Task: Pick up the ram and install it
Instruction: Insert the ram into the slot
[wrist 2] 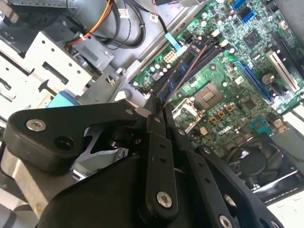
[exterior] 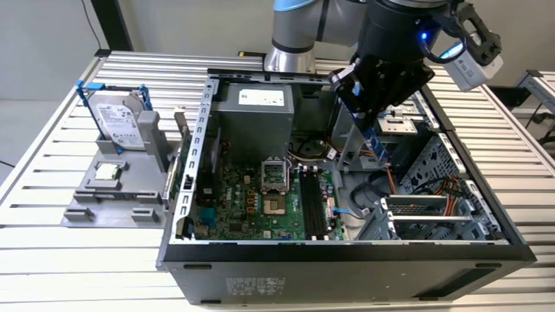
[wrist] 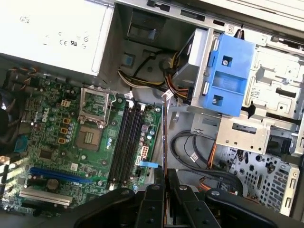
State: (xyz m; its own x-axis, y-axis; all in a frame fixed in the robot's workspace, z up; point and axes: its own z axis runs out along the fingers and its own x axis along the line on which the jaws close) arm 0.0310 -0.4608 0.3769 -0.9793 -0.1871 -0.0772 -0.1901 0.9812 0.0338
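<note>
Pincer (wrist: 165,183) clamped shut on ram (wrist: 164,137), held edge-on over open computer case (exterior: 347,252); motherboard (wrist: 57,142) slots (wrist: 126,142) nearby.

The arm (exterior: 293,40) is silver-grey tubing with a light blue joint cap (exterior: 299,5) and a black wrist cylinder (exterior: 399,29) lit blue. Its black gripper (wrist 2: 159,114) links carry silver screw heads (wrist 2: 164,200).

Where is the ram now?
The ram is gripped in the pincer above the open case, to the exterior view's right of the motherboard's slots.
</note>
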